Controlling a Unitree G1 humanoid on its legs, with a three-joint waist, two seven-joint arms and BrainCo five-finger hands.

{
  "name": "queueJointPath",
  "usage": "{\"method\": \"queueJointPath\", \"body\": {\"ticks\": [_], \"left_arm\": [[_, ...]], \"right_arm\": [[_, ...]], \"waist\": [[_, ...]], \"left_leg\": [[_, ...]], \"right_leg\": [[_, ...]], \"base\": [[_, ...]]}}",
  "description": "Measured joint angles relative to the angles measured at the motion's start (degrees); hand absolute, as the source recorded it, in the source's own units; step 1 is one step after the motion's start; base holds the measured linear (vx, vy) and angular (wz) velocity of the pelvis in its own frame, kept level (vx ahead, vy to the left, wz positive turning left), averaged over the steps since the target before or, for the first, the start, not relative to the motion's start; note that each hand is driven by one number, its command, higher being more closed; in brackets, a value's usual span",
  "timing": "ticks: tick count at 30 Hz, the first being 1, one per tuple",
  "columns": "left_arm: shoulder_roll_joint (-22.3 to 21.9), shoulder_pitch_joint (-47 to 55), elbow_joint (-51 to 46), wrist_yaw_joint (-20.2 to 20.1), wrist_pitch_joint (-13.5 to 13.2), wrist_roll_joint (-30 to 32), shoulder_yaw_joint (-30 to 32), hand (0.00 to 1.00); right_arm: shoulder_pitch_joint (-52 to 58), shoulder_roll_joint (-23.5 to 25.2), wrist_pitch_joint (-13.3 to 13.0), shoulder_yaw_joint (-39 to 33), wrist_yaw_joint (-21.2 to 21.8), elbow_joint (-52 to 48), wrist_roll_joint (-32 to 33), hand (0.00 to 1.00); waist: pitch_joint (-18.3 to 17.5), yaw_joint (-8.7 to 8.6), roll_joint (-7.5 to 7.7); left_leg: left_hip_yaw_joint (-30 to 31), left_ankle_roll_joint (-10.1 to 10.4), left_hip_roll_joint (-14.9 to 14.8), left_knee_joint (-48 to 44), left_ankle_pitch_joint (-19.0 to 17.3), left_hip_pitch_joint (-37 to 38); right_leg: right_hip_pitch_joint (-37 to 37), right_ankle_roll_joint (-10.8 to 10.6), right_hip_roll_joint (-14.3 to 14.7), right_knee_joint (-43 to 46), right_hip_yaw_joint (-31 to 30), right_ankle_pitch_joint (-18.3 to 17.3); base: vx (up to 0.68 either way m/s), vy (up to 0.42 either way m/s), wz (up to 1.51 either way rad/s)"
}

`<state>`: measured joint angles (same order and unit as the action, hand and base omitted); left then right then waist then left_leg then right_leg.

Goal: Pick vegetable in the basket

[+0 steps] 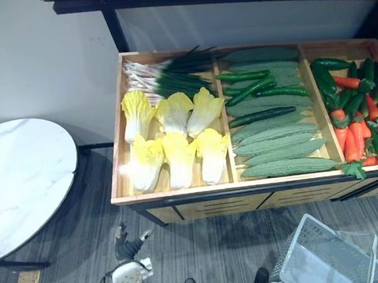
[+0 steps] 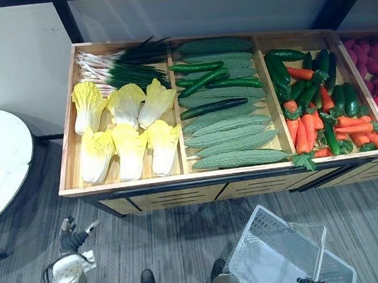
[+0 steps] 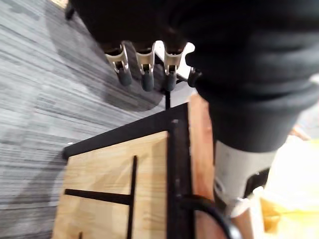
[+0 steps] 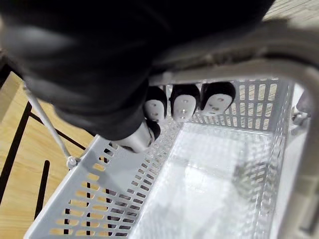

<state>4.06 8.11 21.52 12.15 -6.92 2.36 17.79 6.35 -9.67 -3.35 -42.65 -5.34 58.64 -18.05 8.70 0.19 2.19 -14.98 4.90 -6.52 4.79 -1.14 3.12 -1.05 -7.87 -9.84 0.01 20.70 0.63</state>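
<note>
Head views: wooden stand (image 1: 174, 194) w/ black frame, split into bins. Veg all lies in the bins. Left bin: pale yellow leafy cabbages (image 1: 175, 139) and thin green onions (image 1: 170, 77). Mid bin: smooth dark cucumbers (image 1: 257, 92) on and beside bumpy, ridged bitter gourds (image 1: 282, 150). Right bin: tapered orange carrots (image 1: 351, 140). R eye view adds purple-pink roots (image 2: 374, 59) at far right.

Round white marble-look desk (image 1: 20, 176) sits left of the stand. Grey perforated plastic basket (image 2: 278, 253) is low in front of the stand.

R wrist view: right hand (image 4: 184, 104) is curled round the basket's grey handle (image 4: 259, 67).

L wrist view: left hand (image 3: 145, 69) has fingers straight and loose, by the stand's corner, over grey striped carpet floor (image 3: 40, 99).
</note>
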Motion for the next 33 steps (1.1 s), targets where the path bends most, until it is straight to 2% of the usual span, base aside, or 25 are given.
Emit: {"method": "queueJointPath", "body": {"ticks": [6, 9, 13, 22, 27, 33], "left_arm": [[-0.2, -1.3, -9.5, 1.2, -0.4, 0.0, -2.4, 0.00], [-0.1, -2.6, -12.5, 2.1, -0.5, 0.3, -2.9, 0.00], [0.5, -5.4, -13.1, 4.1, -0.5, 1.2, -2.9, 0.00], [1.1, -11.6, -12.1, 10.3, -0.1, 3.6, -2.0, 0.00], [1.1, -12.6, -11.1, 12.4, 1.4, 5.1, 1.1, 0.00], [3.2, -15.0, -8.1, 12.4, 4.9, 5.6, 3.0, 0.00]], "right_arm": [[0.0, -2.1, -0.7, 2.1, 0.8, 0.0, 0.0, 1.00], [-0.4, -2.6, -0.8, 3.4, 0.9, 0.0, 0.0, 1.00], [-1.2, -3.3, -1.0, 5.9, 0.9, 0.1, 0.0, 1.00], [-2.9, -4.8, -1.0, 9.5, 0.8, 0.6, 0.0, 1.00], [-3.6, -4.8, -1.0, 9.5, 0.7, 0.8, 0.0, 1.00], [-4.6, -4.8, -0.9, 10.0, 0.7, 0.7, 0.0, 1.00]], "waist": [[-0.7, -0.34, -1.25], [-0.7, -0.54, -1.32], [-0.7, -1.65, -1.38], [-0.6, -1.78, -1.60], [-0.5, -1.87, -1.60], [-0.4, -1.80, -1.41]], "left_leg": [[-1.3, -0.2, 0.0, -0.1, -0.4, 0.0], [-1.7, -0.4, 0.1, -1.1, -0.9, -0.1], [-1.9, -0.6, 0.5, -1.6, -1.1, -1.2], [-3.0, -1.2, 1.1, -2.9, -1.4, -2.5], [-3.0, -1.2, 1.1, -3.0, -1.4, -3.3], [-2.9, -1.2, 1.4, -3.0, -1.4, -4.0]], "right_leg": [[-0.7, 0.2, 0.1, 0.0, -1.3, 0.2], [-0.7, 0.4, 0.0, -0.4, -2.1, 0.7], [-1.7, 0.3, 0.0, -1.3, -2.6, 1.7], [-3.0, 0.4, -0.4, -1.8, -4.1, 3.0], [-3.9, 0.4, -0.3, -1.8, -4.2, 3.2], [-4.4, 0.5, -0.3, -1.9, -4.1, 3.2]], "base": [[0.02, -0.011, -0.11], [-0.01, -0.007, -0.12], [-0.05, -0.016, -0.07], [-0.06, -0.019, -0.07], [-0.03, -0.021, -0.02], [0.00, 0.000, 0.00]]}}
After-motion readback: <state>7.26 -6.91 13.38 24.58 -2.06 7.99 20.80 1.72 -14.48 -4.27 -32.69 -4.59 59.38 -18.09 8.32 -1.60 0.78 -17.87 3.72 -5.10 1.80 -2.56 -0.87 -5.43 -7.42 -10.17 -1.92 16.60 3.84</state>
